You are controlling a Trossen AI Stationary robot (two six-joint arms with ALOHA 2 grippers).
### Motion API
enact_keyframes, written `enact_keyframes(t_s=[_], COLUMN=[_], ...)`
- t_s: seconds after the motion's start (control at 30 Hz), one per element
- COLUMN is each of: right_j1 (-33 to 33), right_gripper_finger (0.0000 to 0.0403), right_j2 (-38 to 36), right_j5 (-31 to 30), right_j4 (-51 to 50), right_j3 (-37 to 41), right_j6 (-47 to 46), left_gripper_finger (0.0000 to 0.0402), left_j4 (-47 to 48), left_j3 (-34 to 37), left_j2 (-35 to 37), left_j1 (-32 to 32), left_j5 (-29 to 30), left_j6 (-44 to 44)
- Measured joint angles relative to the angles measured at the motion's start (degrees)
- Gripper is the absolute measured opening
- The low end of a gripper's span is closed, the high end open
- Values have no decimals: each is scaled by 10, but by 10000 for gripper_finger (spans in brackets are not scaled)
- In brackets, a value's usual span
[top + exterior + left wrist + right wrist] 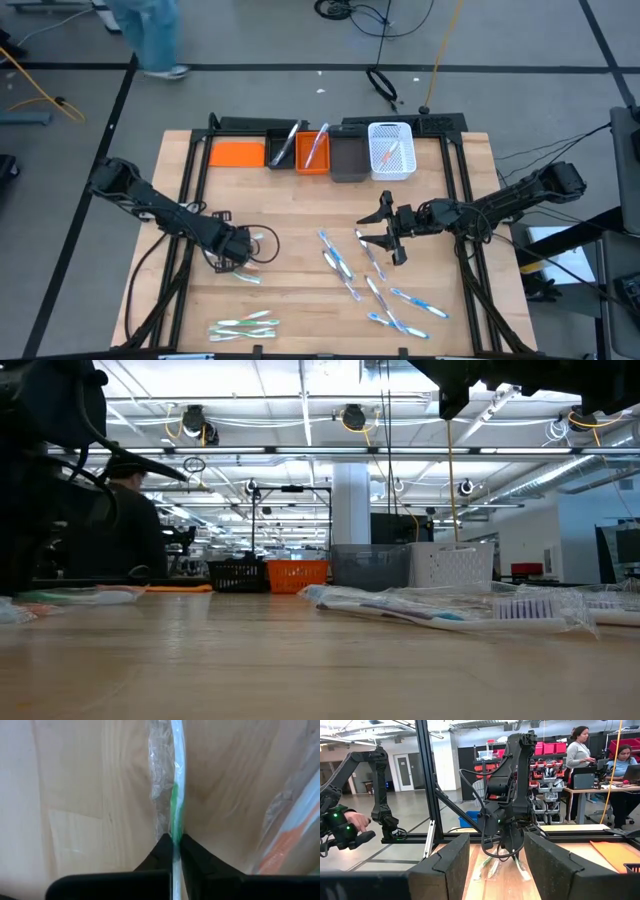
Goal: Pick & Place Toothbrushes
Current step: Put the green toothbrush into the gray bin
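Observation:
My left gripper points straight down over the left half of the wooden table. It is shut on a clear-wrapped toothbrush with a green accent. Another wrapped toothbrush with an orange accent lies beside it. A few more toothbrushes lie at the near edge. Several blue-accented toothbrushes lie flat right of centre. My right gripper hovers open above their far end, pointing toward the left arm and touching nothing. My left gripper pinches the green-accented toothbrush's handle between its two fingertips, one on each long side. The fingers come from above, pointing down, and lie across the brush. The toothbrush lies flat on the table in its wrapper.
Along the far edge stand an orange flat piece, a black bin, an orange bin, a grey bin and a white basket; some hold toothbrushes. A black cable loop lies by the left gripper. People work beyond the table.

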State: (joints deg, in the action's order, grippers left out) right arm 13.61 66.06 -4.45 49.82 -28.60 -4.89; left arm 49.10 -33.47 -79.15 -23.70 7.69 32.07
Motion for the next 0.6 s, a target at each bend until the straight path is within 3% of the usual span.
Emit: enact_keyframes(t_s=[0.17,0.6], right_j1=[0,0], right_gripper_finger=[180,180], right_j2=[0,0], right_j5=[0,0], right_j4=[0,-2], right_j3=[0,0], right_j6=[0,0], left_gripper_finger=[5,4], left_j4=[5,-5], left_j3=[-10,-109], left_j2=[-1,0], left_j1=[0,1], left_j5=[2,106], left_j6=[15,-7])
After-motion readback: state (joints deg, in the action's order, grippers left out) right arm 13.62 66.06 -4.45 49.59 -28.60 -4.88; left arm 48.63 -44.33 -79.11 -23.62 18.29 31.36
